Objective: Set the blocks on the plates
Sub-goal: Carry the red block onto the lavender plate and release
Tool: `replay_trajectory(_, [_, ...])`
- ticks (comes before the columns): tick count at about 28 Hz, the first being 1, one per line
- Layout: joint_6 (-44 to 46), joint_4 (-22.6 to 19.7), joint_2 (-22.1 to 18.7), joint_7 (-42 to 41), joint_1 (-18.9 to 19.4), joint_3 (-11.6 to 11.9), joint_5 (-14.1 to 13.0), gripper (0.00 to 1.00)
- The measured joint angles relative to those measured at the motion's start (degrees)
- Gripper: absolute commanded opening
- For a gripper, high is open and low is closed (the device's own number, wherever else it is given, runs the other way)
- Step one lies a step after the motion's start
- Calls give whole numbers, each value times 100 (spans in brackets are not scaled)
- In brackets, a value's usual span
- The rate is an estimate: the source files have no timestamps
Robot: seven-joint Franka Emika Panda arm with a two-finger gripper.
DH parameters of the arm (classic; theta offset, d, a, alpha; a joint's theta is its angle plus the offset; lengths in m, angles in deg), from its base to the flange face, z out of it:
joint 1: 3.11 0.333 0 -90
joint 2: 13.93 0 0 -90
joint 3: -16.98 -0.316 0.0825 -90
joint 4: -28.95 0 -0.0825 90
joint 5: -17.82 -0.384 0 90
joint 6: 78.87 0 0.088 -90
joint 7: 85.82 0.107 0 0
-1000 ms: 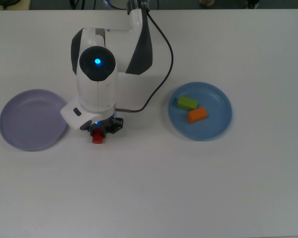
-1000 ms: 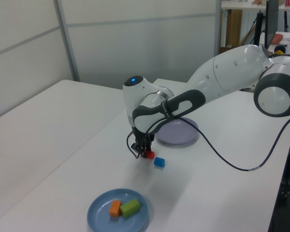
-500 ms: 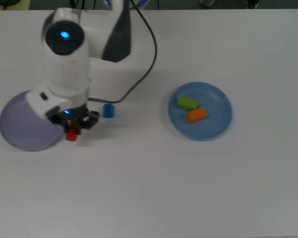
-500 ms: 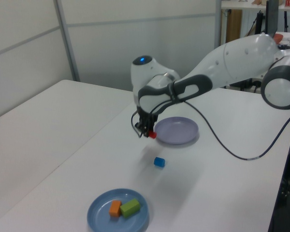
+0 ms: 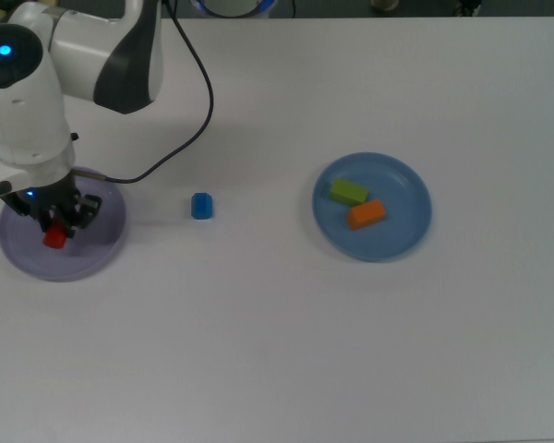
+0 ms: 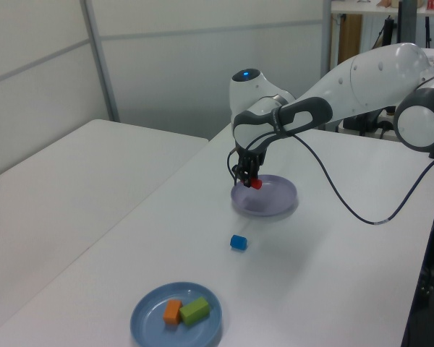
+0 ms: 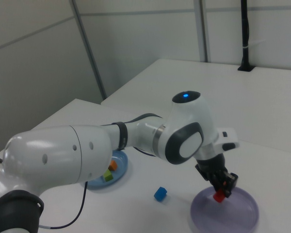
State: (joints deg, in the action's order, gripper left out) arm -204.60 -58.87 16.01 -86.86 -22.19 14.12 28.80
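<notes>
My gripper [image 5: 55,232] [image 6: 251,180] [image 7: 222,190] is shut on the red block [image 5: 54,239] [image 6: 255,183] [image 7: 218,196] and holds it just above the lavender plate [image 5: 100,242] [image 6: 275,199] [image 7: 242,212], at the top view's left. The blue block [image 5: 201,205] [image 6: 237,242] [image 7: 160,194] lies on the table between the two plates. On the blue plate [image 5: 402,231] [image 6: 155,327] [image 7: 120,167] rest the green block [image 5: 348,192] [image 6: 194,311] [image 7: 107,177] and the orange block [image 5: 366,214] [image 6: 173,311] [image 7: 113,165], side by side.
The arm's black cable [image 5: 199,101] [image 6: 347,210] hangs over the table behind the blue block. A second white table [image 6: 65,181] stands across a gap at the left view's left. Grey wall panels [image 6: 202,65] rise behind.
The arm has swung toward the top view's left, carrying the red block from beside the blue block to over the lavender plate. The blue block, once hidden under the arm, shows now.
</notes>
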Motion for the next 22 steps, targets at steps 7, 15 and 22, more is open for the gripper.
replay_trajectory(7, [-26, -1, 12, -18, -289, 0, 0, 3])
replay_trajectory(15, [99, -66, 77, 5, -414, 0, 0, 26])
replay_trajectory(22, [137, -155, 93, 11, -457, -1, 0, 100])
